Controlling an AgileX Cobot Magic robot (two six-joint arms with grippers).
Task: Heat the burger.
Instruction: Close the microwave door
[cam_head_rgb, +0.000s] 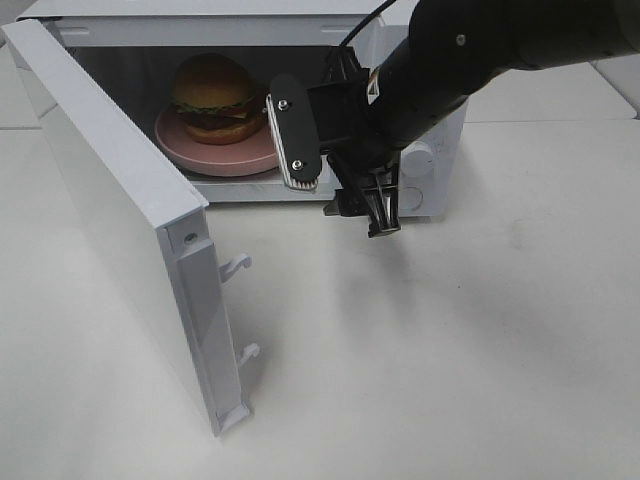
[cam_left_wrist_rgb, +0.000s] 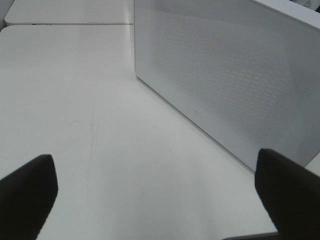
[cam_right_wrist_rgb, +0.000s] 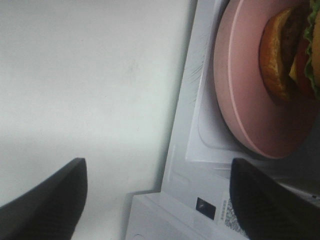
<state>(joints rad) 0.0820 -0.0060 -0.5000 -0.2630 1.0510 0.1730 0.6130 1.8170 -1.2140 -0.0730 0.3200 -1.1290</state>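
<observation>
Both tools gape empty: the burger (cam_head_rgb: 213, 95) lies inside the microwave (cam_head_rgb: 428, 188), just behind the right tool (cam_right_wrist_rgb: 160, 200), and the left tool (cam_left_wrist_rgb: 157, 200) faces the microwave's open door (cam_head_rgb: 120, 190).

High exterior camera looking down at tabletop (cam_head_rgb: 480, 350) and open microwave (cam_head_rgb: 445, 150), left wrist camera low, close beside a perforated white panel (cam_left_wrist_rgb: 225, 75), right wrist camera close at microwave sill (cam_right_wrist_rgb: 200, 145), sharing burger (cam_right_wrist_rgb: 280, 55) and pink plate (cam_right_wrist_rgb: 245, 100) with exterior view

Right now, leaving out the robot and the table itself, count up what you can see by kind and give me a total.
Microwave: 1
Pink plate: 1
Burger: 1
Total: 3
</observation>
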